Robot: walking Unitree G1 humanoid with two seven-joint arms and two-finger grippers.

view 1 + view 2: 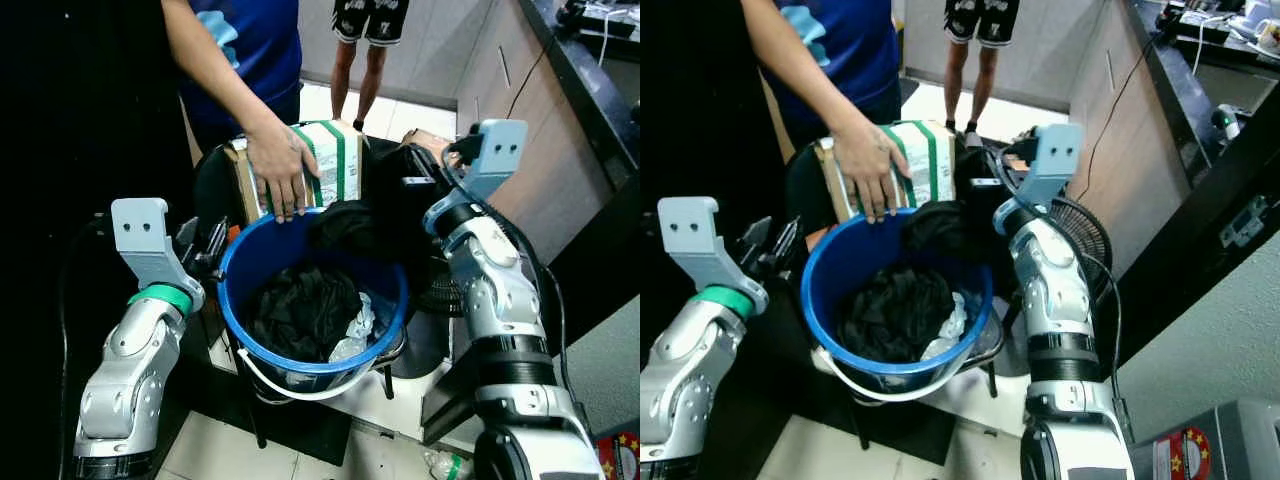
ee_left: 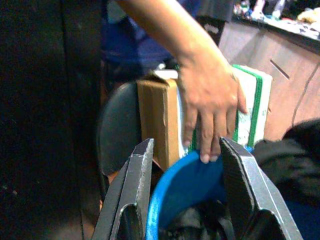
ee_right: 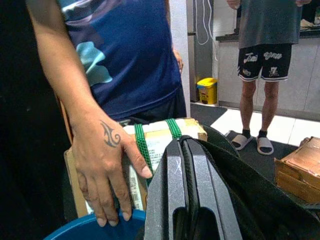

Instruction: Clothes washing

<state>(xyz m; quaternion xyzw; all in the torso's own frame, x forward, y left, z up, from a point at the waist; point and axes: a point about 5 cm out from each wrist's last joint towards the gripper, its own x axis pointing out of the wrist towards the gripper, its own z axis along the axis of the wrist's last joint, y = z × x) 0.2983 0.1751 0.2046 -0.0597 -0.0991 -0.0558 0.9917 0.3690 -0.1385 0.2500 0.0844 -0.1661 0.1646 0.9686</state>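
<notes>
Blue bucket (image 1: 250, 262), crumpled black clothes (image 1: 300, 310)

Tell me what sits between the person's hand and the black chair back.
A cardboard box strapped with green bands stands there; the hand presses its front above the blue bucket, clearest in the left eye view.

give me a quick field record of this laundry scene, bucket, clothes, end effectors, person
bucket: blue bucket, white handle hanging at its front
contents: dark clothes heaped inside, with some pale crumpled material
draped item: black garment over the far rim
left end effector: open, beside the bucket's rim
right end effector: fingers together, against the black garment
person's hand: fingertips on the far rim, in front of a green-strapped box
</notes>
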